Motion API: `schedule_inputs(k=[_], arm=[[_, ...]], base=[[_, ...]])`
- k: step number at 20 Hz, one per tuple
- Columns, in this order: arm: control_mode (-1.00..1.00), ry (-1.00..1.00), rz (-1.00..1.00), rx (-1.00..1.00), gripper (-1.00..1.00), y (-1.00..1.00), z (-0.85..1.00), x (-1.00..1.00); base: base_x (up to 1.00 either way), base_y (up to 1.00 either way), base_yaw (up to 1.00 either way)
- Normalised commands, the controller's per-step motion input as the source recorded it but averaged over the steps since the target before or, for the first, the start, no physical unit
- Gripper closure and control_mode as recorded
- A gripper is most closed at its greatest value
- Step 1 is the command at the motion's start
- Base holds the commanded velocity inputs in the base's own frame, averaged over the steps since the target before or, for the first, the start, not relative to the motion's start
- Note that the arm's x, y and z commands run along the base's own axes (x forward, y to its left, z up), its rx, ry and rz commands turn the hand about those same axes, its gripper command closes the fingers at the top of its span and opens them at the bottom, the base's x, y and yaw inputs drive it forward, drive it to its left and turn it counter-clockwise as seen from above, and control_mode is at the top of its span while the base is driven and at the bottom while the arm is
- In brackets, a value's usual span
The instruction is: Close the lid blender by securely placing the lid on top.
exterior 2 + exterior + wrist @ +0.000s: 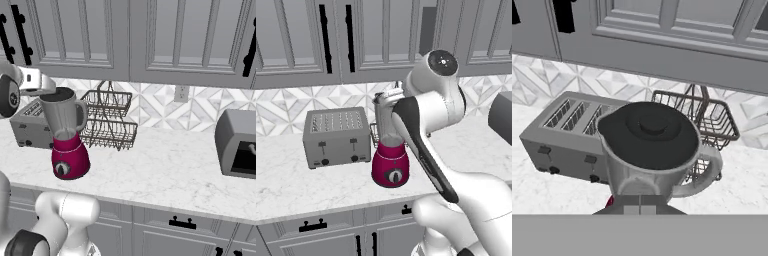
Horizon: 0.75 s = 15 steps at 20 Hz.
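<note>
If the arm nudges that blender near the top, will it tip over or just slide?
Probably tips: the blender is tall, its magenta base narrow. The counter looks smooth, so a low push may slide it. The lid already on the jar might shift.

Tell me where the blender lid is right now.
The lid sits on the rim of the blender jar, seen from above in the hand view, with the toaster beside it and the wire rack behind.

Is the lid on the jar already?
Yes, in the hand view the lid lies flat across the rim of the blender jar, covering its mouth.
</note>
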Motion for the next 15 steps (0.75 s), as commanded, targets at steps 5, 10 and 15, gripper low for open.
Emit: schedule_inputs(k=[5, 10, 15], arm=[[-1.0, -0.08, 0.0, 0.0, 1.0, -0.01, 0.22, -0.6], [-1.0, -0.07, 0.0, -0.06, 1.0, 0.34, 0.04, -0.3], [-1.0, -0.02, 0.01, -0.12, 1.0, 0.68, 0.0, -0.05]], base=[[0.0, 0.0, 0.0], [0.0, 0.0, 0.0], [0.0, 0.0, 0.0]])
